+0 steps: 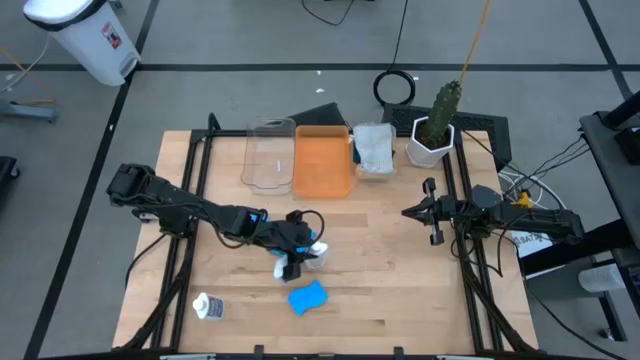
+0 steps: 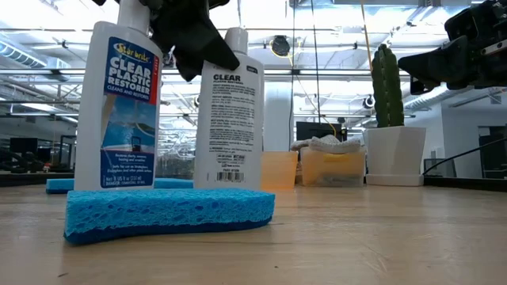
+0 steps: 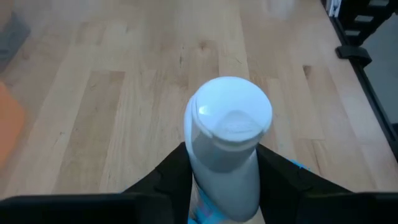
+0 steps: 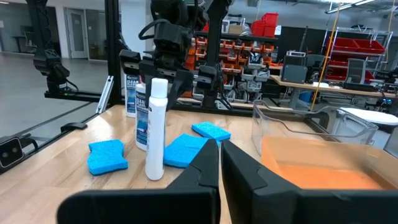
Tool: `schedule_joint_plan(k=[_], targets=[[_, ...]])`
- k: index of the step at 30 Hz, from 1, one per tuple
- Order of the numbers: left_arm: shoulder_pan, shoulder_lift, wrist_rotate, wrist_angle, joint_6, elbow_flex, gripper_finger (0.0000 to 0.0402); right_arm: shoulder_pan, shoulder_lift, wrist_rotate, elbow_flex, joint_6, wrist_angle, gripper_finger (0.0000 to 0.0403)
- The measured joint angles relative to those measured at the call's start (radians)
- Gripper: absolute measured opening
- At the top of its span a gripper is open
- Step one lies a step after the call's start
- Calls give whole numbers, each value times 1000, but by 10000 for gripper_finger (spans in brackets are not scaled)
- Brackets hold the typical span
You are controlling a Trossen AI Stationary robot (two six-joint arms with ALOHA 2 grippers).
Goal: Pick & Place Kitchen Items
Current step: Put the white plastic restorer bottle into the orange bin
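Sponge (image 2: 169, 212) sits up front on the worktop (image 1: 400, 270); behind it, left pincer (image 3: 222, 177) hugs a white bottle (image 3: 227, 149) below its cap. I'd squeeze firm, lift straight; right pincer (image 4: 220, 163) waits, pinched closed.

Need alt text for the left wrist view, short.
Looking down on a white bottle standing upright on the wooden table, its rounded cap facing the camera, with the left tool closing its two dark fingers against the bottle's sides. A bit of blue sponge shows beside one finger.
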Motion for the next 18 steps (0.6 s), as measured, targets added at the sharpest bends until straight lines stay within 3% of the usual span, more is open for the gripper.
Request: schedule_joint_plan(k=[10, 18], targets=[[26, -60, -30, 90, 17, 0, 140, 0, 0, 0, 0, 0, 0, 0], [131, -186, -103, 92, 44, 0, 139, 0, 0, 0, 0, 0, 0, 0]])
